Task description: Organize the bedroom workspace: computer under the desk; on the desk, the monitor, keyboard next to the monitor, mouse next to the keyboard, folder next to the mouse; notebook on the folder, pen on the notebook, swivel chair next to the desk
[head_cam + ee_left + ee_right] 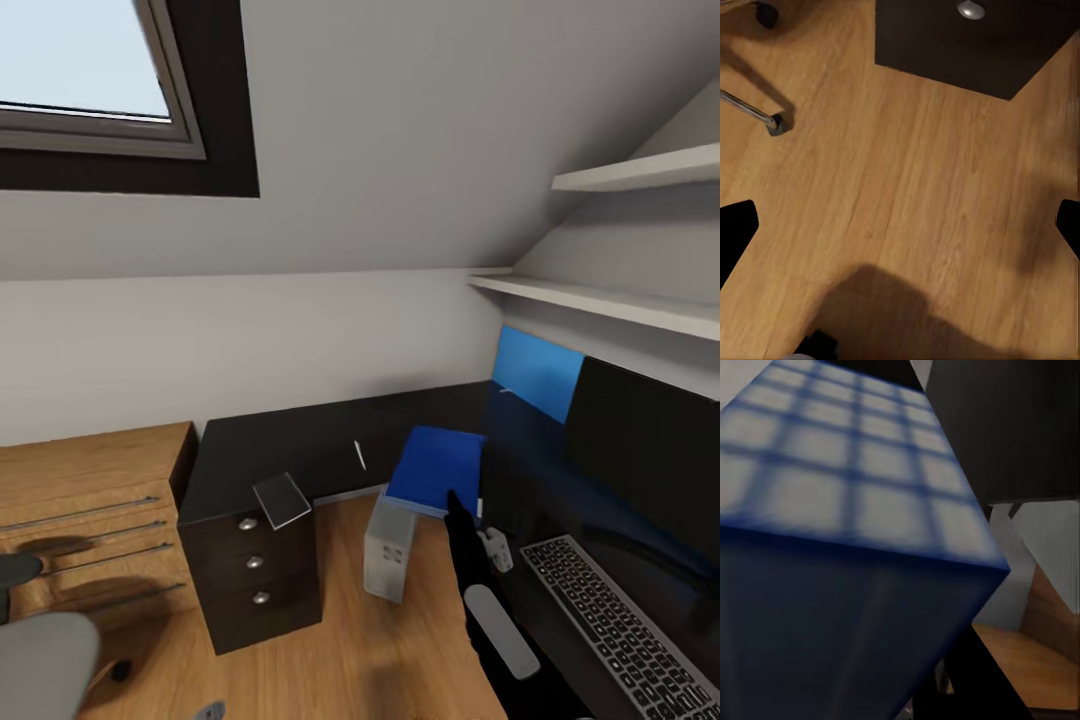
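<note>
One blue folder [437,468] at right gripper, over desk's edge (pen [359,455] beside)

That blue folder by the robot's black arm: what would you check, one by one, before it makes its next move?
1. Blue folder on the desk: not ok, it is tilted up at the right gripper.
2. Right gripper at the folder's edge: ok; whether it grips: cannot tell.
3. Keyboard before the monitor: ok.
4. Notebook stacked on folder: not ok, it sits on the drawer unit.
5. Pen on notebook: not ok, it lies on the desk.
6. Left gripper empty: ok, open above wood floor.
</note>
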